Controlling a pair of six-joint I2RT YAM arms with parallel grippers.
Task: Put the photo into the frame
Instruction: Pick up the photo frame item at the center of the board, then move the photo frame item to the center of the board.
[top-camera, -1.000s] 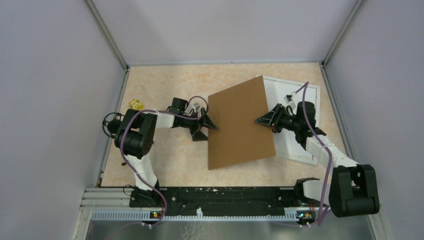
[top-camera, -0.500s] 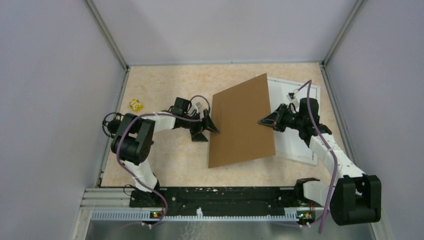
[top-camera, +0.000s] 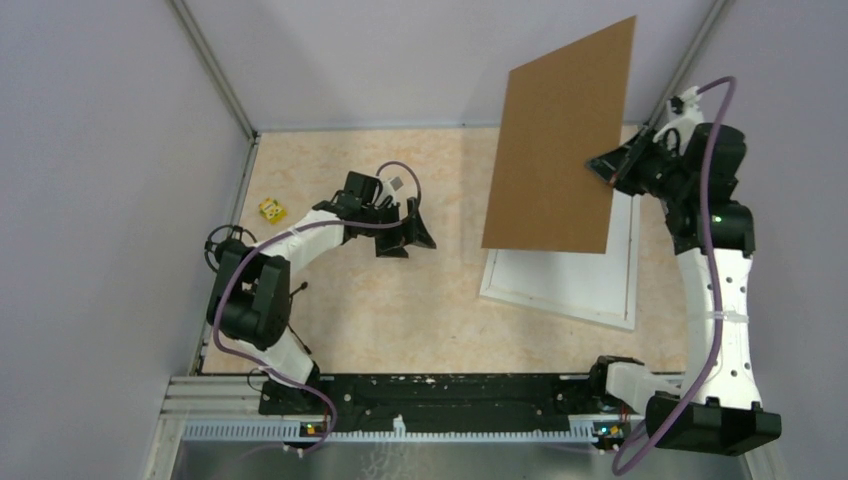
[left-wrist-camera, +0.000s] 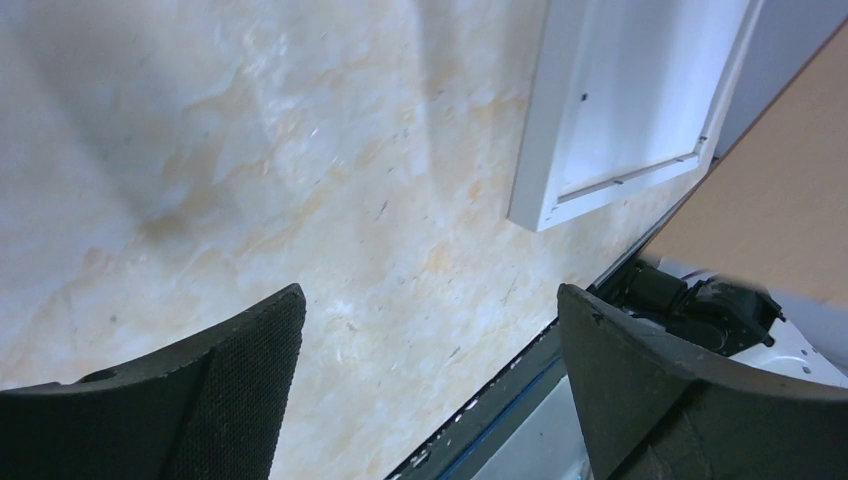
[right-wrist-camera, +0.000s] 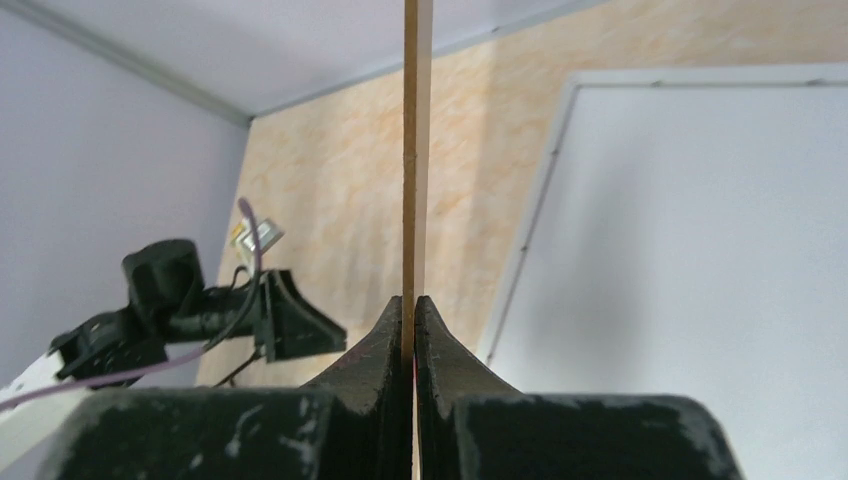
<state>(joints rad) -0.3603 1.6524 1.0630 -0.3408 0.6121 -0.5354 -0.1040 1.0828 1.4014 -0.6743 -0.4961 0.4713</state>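
One board (top-camera: 560, 140), brown, is now up in the air; a second ago it was held at a slant, only partly over the frame (top-camera: 550, 307), with a gripper at each side edge. The right gripper (top-camera: 603, 168) has raised it by its right edge. Its jaws are clamped tight on the thin edge, and the board hangs tilted over the far right corner. The left gripper (top-camera: 420, 228), earlier at the board's left edge, now stands clear of it, jaws wide with nothing between them, above the table (top-camera: 380, 320).

The frame is uncovered: white, flat on the table at right, with a plain white panel inside. It lies below the right gripper without touching it, and well right of the left jaws.

The table top is pale marbled beige. Plain lilac-grey walls stand on three sides, with metal posts at the corners. A small yellow item (top-camera: 271, 209) sits near the left wall.
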